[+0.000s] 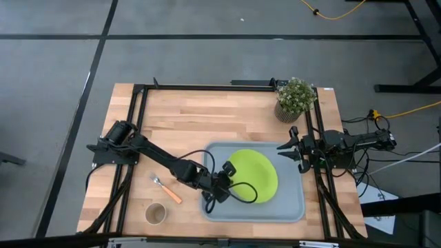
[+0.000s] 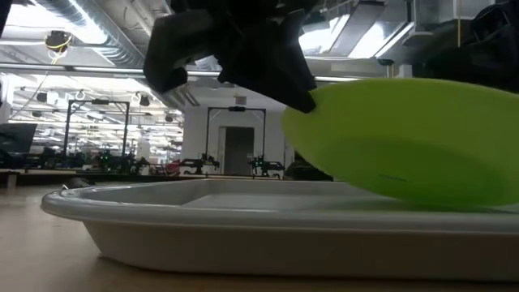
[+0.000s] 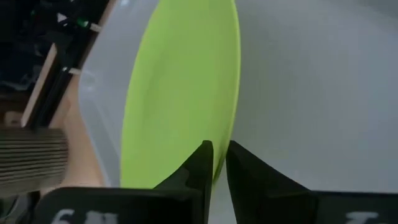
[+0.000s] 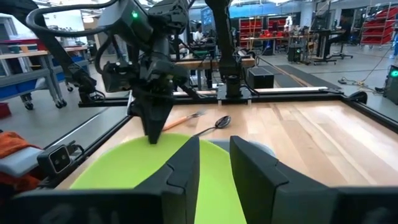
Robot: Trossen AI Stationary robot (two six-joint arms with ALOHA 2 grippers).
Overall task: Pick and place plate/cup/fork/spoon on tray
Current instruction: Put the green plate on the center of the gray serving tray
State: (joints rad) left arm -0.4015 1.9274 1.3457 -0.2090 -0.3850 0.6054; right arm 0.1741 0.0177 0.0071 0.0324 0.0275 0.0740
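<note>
The lime-green plate (image 1: pixel 256 176) is tilted inside the grey-blue tray (image 1: pixel 289 207). My left gripper (image 1: pixel 228 172) reaches in from the table's left and is shut on the plate's left rim. My right gripper (image 1: pixel 292 154) hovers empty over the tray's far right corner, its fingers partly open. The orange-handled fork (image 1: pixel 167 189) lies flat on the table left of the tray. The tan cup (image 1: pixel 156 213) stands near the front edge. The dark spoon (image 4: pixel 217 122) lies on the table beside the fork (image 4: pixel 183 119); in the high view my left arm hides it. My left gripper pinches the plate's left rim (image 3: pixel 219 163) between its two fingers, one on each face. The fingers (image 4: pixel 152 127) come slanting down from above and the table's left. The held rim (image 2: pixel 302 113) is raised, and the opposite side (image 2: pixel 422 199) rests on the tray floor.
A potted green plant (image 1: pixel 295 98) stands at the table's far right corner. A black frame rail (image 1: pixel 134 138) runs along the table's left side and another along the right (image 1: pixel 318 186). The tray's raised rim (image 2: pixel 243 209) surrounds the plate.
</note>
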